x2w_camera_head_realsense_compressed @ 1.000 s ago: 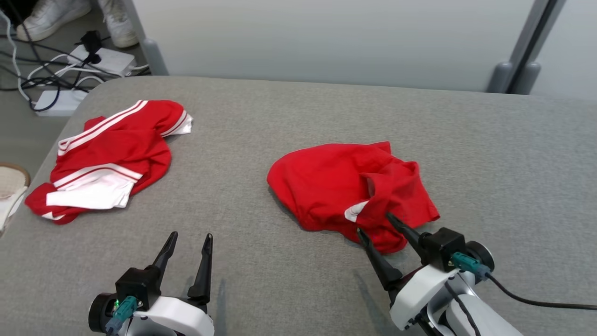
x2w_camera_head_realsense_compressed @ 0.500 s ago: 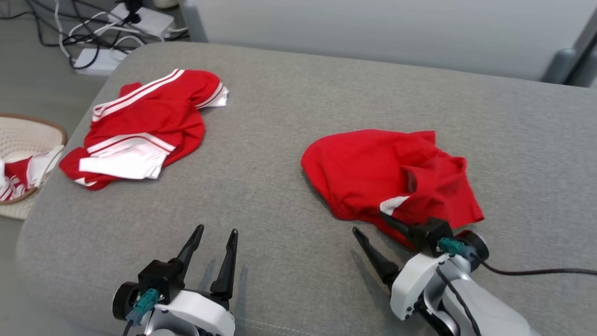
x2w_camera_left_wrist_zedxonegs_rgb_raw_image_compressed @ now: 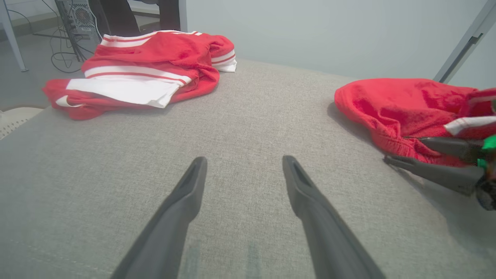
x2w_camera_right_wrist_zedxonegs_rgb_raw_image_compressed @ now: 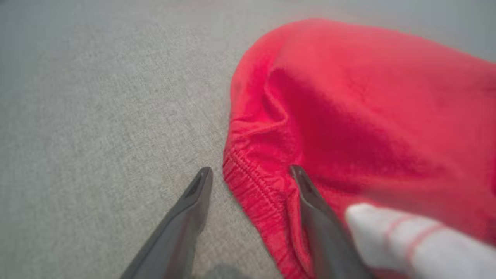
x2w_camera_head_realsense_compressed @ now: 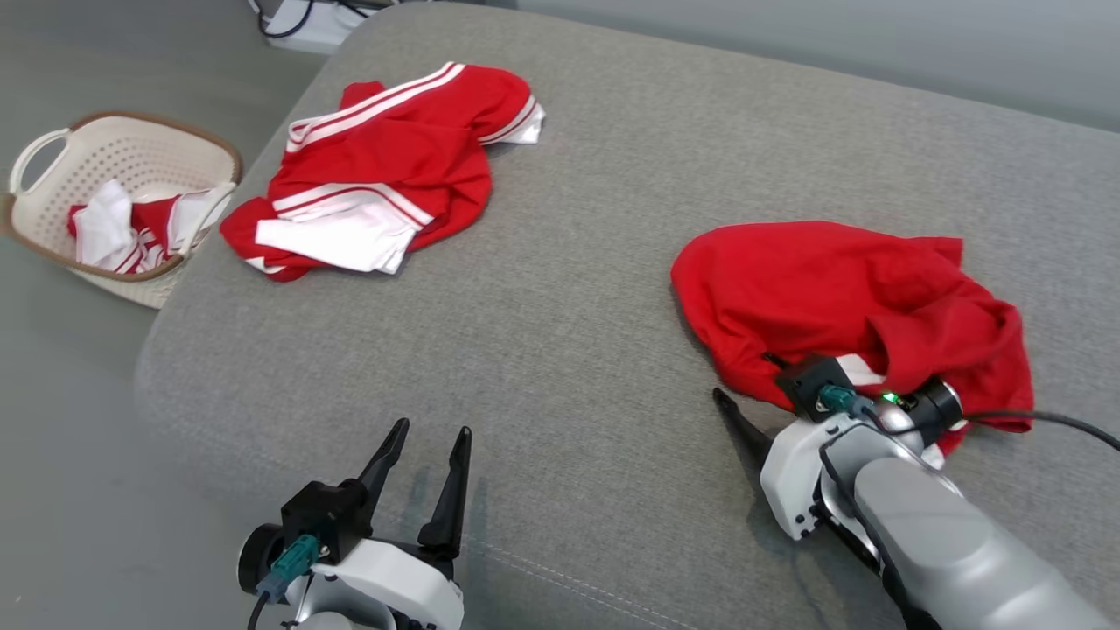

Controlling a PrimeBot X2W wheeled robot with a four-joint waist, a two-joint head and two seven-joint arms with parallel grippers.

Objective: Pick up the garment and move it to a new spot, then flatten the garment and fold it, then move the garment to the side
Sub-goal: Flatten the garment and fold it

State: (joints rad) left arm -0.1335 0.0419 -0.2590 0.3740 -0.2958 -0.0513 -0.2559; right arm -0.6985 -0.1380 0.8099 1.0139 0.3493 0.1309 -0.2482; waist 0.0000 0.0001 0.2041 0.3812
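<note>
The garment (x2w_camera_head_realsense_compressed: 840,289) is a crumpled red piece with white parts and an elastic hem, lying on the right of the grey cushion (x2w_camera_head_realsense_compressed: 569,280). My right gripper (x2w_camera_head_realsense_compressed: 742,374) is open at its near-left edge. In the right wrist view the gathered hem of the garment (x2w_camera_right_wrist_zedxonegs_rgb_raw_image_compressed: 348,97) lies between the spread fingers of the right gripper (x2w_camera_right_wrist_zedxonegs_rgb_raw_image_compressed: 251,169), one finger on the cushion, the other on the cloth. My left gripper (x2w_camera_head_realsense_compressed: 433,429) is open and holds nothing near the front edge. From the left wrist, the left gripper (x2w_camera_left_wrist_zedxonegs_rgb_raw_image_compressed: 242,159) points over bare cushion, with the garment (x2w_camera_left_wrist_zedxonegs_rgb_raw_image_compressed: 395,100) and right gripper (x2w_camera_left_wrist_zedxonegs_rgb_raw_image_compressed: 399,149) to its right.
A second red garment with white stripes (x2w_camera_head_realsense_compressed: 385,166) lies at the cushion's far left. On the floor left of the cushion stands a cream basket (x2w_camera_head_realsense_compressed: 131,122) with more red and white clothes. Cables and a power strip (x2w_camera_head_realsense_compressed: 306,13) lie behind on the floor.
The head camera has turned, shifting the whole picture right and up and bringing the basket into view. My right gripper has pushed forward onto the garment's hem. The left gripper has moved a little sideways and down.
</note>
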